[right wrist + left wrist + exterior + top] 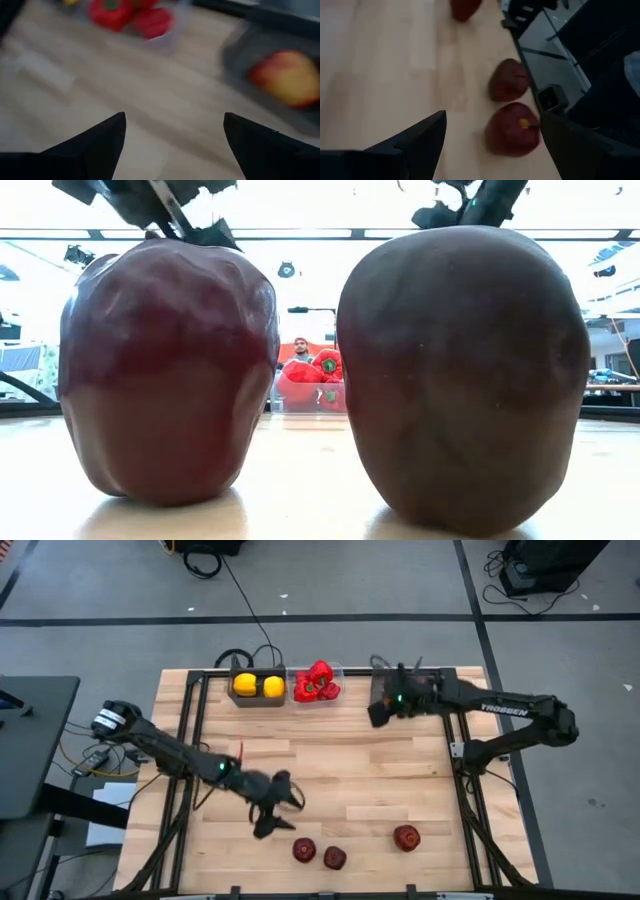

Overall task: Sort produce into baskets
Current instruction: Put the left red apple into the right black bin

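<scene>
Hovering with jaws spread, the left gripper (pixel 283 808) hangs near two dark red apples (pixel 304 851) on the surface; the right gripper (pixel 385 708) (also spread) is empty beside the clear basket (pixel 336 671) of red peppers (pixel 317 683).

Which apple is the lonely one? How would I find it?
Look at the wooden table from above, along the edge farthest from the baskets. Two dark red apples sit side by side. The lonely apple lies apart, toward the right arm's side, with nothing touching it.
</scene>
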